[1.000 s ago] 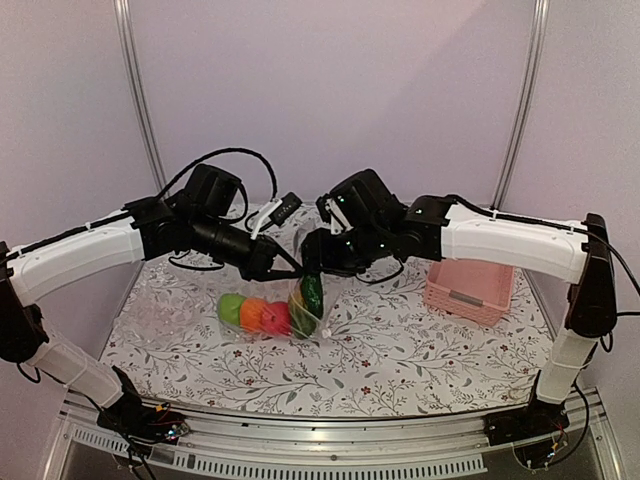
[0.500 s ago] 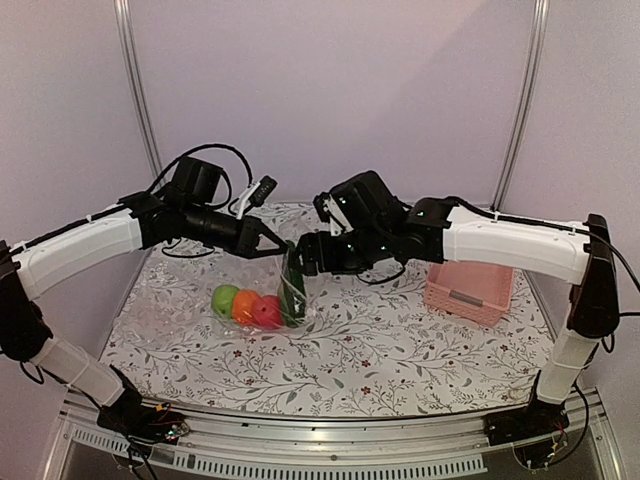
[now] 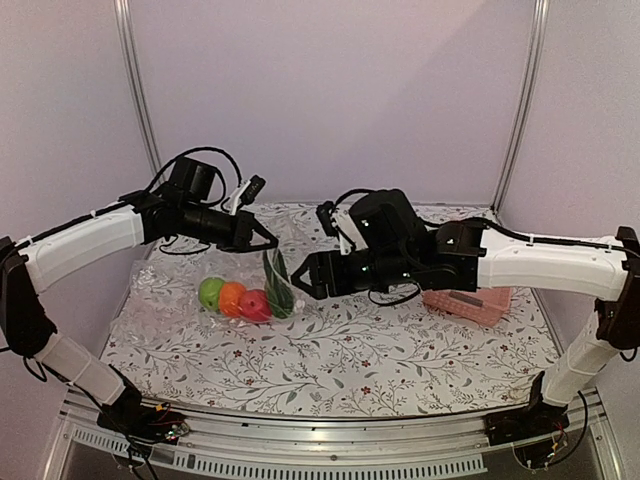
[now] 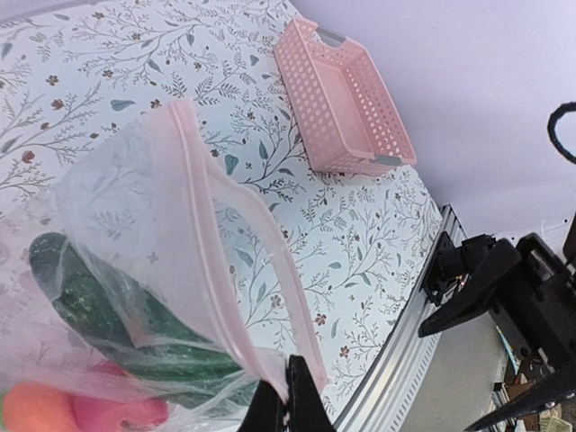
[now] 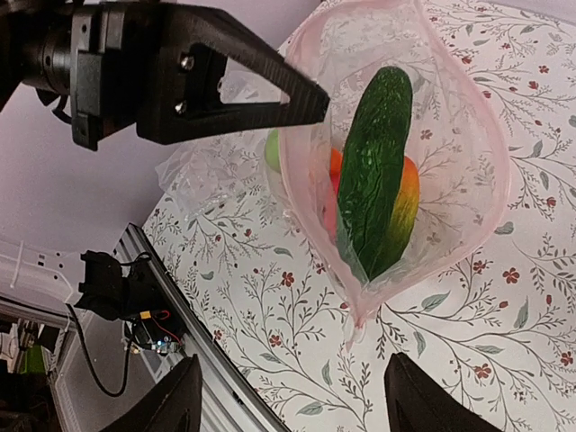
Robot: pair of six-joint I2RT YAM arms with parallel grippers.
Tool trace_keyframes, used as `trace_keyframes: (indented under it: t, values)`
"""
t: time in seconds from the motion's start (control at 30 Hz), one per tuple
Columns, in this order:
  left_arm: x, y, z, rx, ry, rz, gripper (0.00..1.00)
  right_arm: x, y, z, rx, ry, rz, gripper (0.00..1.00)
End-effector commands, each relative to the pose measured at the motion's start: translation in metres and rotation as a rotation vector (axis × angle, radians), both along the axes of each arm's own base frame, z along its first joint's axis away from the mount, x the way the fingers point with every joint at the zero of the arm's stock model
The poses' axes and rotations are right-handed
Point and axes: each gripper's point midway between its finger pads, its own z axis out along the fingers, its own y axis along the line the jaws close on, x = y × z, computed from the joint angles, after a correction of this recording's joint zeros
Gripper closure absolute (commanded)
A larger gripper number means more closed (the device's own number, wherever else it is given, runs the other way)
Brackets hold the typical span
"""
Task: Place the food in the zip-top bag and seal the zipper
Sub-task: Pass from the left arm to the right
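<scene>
Zip-top bag (image 4: 135, 207) at the sealing stage, mouth agape. Nearest me, my right gripper (image 5: 292, 400) hangs just beside the bag's raised mouth with its fingers spread wide and nothing between them. My left gripper (image 4: 288, 400) is clamped on the zipper (image 4: 225, 261) at one end of the rim and holds the mouth up off the table (image 3: 400, 350), while the belly of the bag rests on the cloth.

All the food appears to be inside: cucumber (image 5: 373, 153) leaning up toward the opening, mango (image 5: 400, 216) against it, with orange (image 3: 232, 297), red apple (image 3: 254, 304) and green apple (image 3: 210, 292) lower down. I judge loading done and only the closure left.

To do it well, I should take the rim at the end opposite my left pinch and draw the two strips taut and flat against each other. Then I should press along the seal from one end to the other. The cucumber's tip stands close to the mouth and could hold the strips apart, so it should settle lower first. The film is thin and glossy and likely to slip.

Farther off, the pink basket (image 3: 470, 300) stands well apart to my right.
</scene>
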Motion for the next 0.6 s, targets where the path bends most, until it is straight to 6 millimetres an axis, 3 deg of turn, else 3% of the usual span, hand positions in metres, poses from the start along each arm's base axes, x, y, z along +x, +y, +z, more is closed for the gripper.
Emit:
trace_keyframes:
  t: [0.0,0.23,0.57]
  values:
    - [0.006,0.006,0.001,-0.002,-0.011,0.028,1.00,-0.010,0.010,-0.028,-0.063,-0.027,-0.033,0.33]
    - [0.006,0.007,0.002,-0.001,-0.016,0.029,1.00,-0.010,0.020,-0.075,-0.100,0.034,-0.097,0.42]
    - [0.006,0.009,0.004,0.000,-0.023,0.030,1.00,-0.002,0.024,-0.105,-0.153,0.038,-0.134,0.50]
